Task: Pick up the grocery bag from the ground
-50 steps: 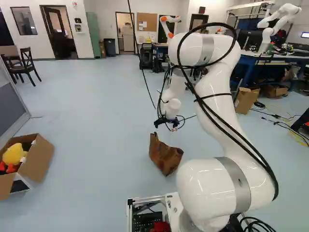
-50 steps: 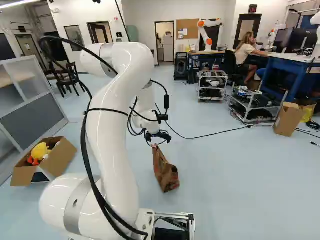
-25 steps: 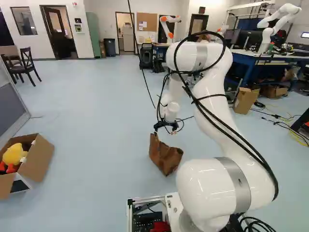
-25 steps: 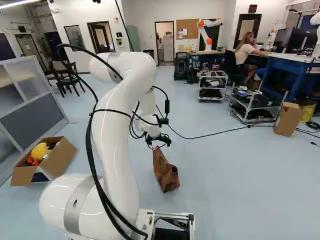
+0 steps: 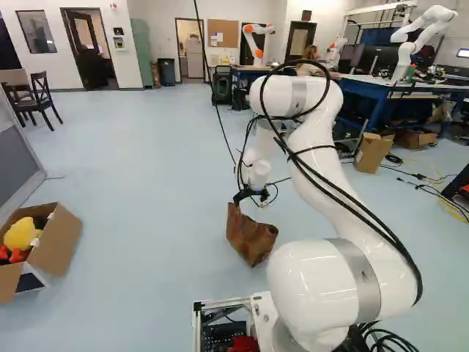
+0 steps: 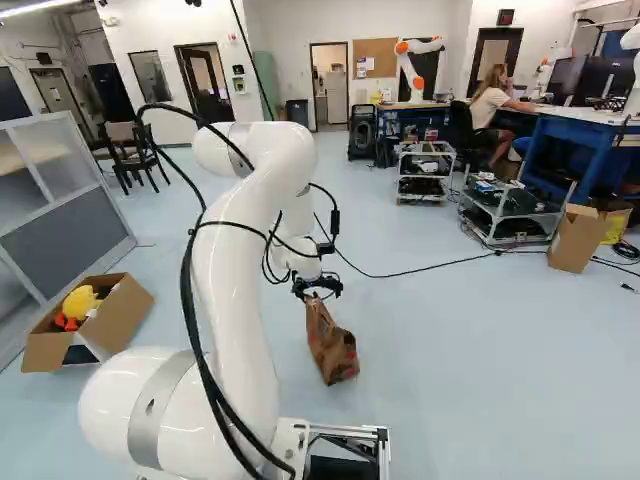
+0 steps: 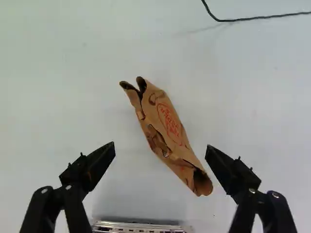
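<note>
Left base view: the white arm (image 5: 319,158) rises right of the middle and bends over, so the black gripper (image 5: 250,199) points down at a brown paper grocery bag (image 5: 253,238), which is sitting on the floor (image 5: 146,183) kinda lopsided. Over at the left there's an open cardboard box (image 5: 62,240) with a yellow plush toy (image 5: 22,233) in it, and another robot (image 5: 423,31) is up by the blue workbench (image 5: 377,99).

Right base view: arm's left of the middle here, and the bag's top end is right by the gripper. Can't really tell from this one if they touch. A black cable (image 6: 430,270) runs along the floor past the bag, toward a metal cart (image 6: 510,215).

Wrist view: jaws are spread wide apart, and pale floor shows on both sides of the bag. It's slanted, partly ahead of the gripper (image 7: 161,147), with its near end closer to one finger than the other. Red print on its side, btw.
</note>
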`<state>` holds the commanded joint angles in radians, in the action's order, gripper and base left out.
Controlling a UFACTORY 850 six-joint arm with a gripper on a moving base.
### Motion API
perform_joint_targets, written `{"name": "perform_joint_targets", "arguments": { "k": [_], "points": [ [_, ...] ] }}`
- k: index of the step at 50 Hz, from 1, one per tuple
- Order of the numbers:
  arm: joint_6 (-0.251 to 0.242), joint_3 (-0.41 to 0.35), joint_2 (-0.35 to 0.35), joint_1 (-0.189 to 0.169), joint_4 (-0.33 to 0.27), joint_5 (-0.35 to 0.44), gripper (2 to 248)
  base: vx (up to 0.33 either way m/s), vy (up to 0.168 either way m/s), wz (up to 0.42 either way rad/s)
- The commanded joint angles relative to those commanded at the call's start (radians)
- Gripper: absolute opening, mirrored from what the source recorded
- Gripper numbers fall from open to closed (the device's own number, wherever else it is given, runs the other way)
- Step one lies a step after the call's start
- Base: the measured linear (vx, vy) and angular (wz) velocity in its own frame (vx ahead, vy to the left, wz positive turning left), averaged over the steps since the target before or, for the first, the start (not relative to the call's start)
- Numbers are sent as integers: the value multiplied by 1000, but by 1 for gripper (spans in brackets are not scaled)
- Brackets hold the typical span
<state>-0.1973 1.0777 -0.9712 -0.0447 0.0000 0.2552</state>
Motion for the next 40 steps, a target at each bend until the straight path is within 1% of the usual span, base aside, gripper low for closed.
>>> {"name": "perform_joint_targets", "arguments": {
  "k": [11, 15, 23, 40],
  "points": [
    [-153, 28, -40, 0, 0, 0, 247, 0, 0, 0],
    [-186, 38, -55, 0, 0, 0, 247, 0, 0, 0],
    [-205, 59, -84, 0, 0, 0, 247, 0, 0, 0],
    [-208, 105, -146, 0, 0, 0, 247, 0, 0, 0]
  ]
}}
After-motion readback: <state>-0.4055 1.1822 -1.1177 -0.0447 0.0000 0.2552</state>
